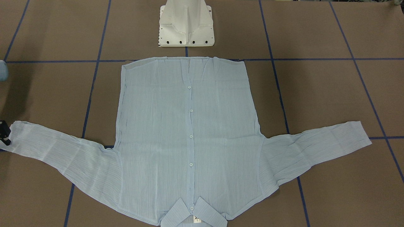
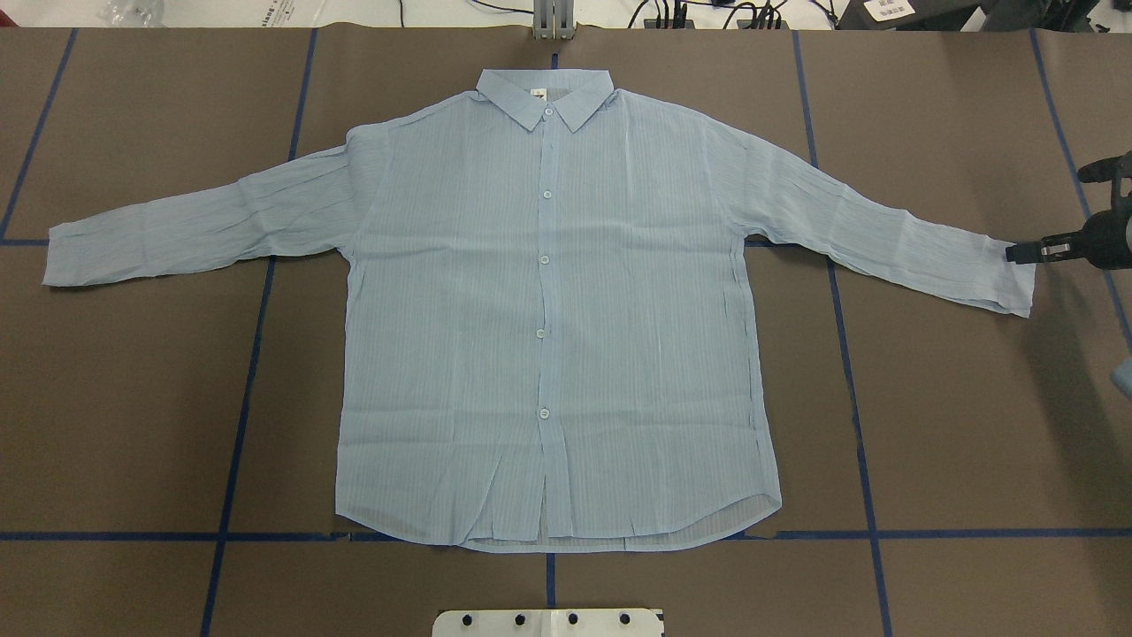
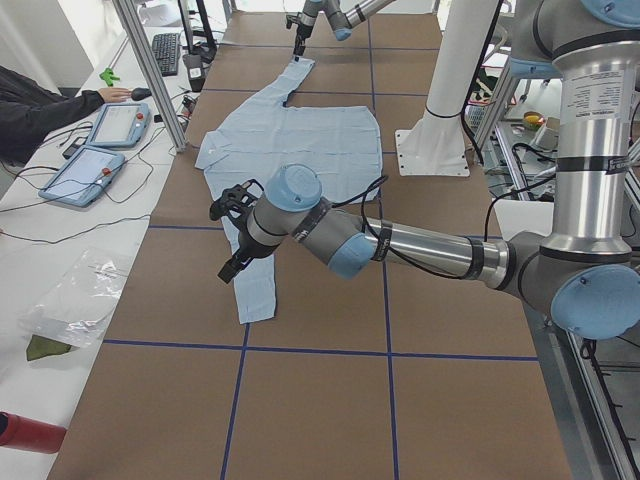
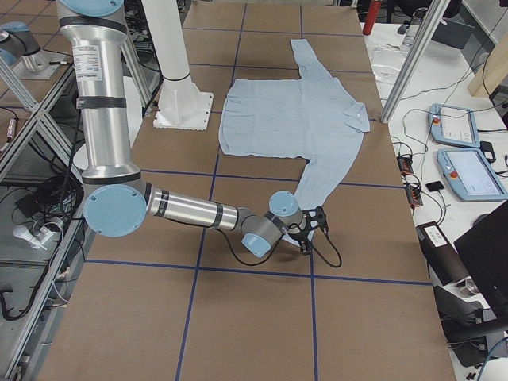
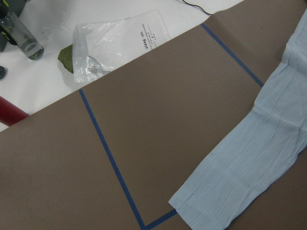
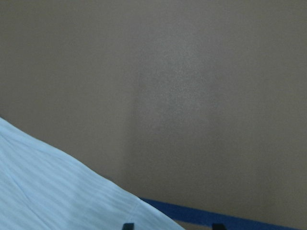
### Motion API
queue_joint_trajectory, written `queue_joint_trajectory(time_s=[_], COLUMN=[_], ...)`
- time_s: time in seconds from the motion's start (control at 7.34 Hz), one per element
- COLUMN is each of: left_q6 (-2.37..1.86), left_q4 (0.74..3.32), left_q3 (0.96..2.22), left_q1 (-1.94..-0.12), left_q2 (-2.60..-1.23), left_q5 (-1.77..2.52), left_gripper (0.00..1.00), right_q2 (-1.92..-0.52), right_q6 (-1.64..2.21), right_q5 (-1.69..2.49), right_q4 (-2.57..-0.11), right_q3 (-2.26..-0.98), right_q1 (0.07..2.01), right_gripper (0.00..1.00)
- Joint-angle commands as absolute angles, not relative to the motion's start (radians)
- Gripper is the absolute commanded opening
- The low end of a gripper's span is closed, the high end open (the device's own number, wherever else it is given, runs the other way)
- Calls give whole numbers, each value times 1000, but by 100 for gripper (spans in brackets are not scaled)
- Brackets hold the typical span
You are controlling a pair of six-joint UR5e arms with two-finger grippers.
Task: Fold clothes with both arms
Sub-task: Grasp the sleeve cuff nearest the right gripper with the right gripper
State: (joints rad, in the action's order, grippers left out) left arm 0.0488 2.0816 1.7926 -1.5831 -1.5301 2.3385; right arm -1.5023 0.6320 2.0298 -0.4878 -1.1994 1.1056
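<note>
One shirt [image 2: 548, 310] lies flat; its neck label [image 2: 537, 93] is unreadable.

Light-blue finely striped shirt [image 2: 548, 310] lies flat on the table [image 2: 133, 398], front up and buttoned. Collar is on the far side from me, hem on my side, both sleeves spread straight out sideways. My right gripper [image 2: 1013, 254] sits low at the cuff on my right, jaws apart, cuff corner between the fingertips. My left gripper [image 3: 224, 240] is over the other sleeve; can't tell how its jaws stand.
</note>
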Motion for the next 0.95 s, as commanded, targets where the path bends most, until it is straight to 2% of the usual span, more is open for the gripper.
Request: queue_joint_trajectory(time_s=[0.0, 0.14, 0.27, 0.55, 0.82], left_q6=[49, 49, 51, 51, 49], left_q4=[2082, 2082, 2082, 2091, 2095], left_q3=[1793, 1793, 1792, 1792, 1796], left_q1=[-1583, -1583, -1583, -1583, -1583], left_q2=[-1528, -1528, -1526, -1520, -1514], left_q5=[2338, 2338, 2338, 2338, 2338], left_gripper=[100, 100, 100, 100, 100], right_q2=[-1502, -1502, -1503, -1505, -1491], right_q6=[632, 634, 637, 641, 696], right_q5=[2031, 2033, 2034, 2040, 2031], right_q4=[-488, -488, -488, -488, -529], right_q3=[-1200, -1206, -1213, -1254, -1362], right_q1=[1104, 1104, 1106, 1108, 1109], right_gripper=[21, 4, 0, 0, 0])
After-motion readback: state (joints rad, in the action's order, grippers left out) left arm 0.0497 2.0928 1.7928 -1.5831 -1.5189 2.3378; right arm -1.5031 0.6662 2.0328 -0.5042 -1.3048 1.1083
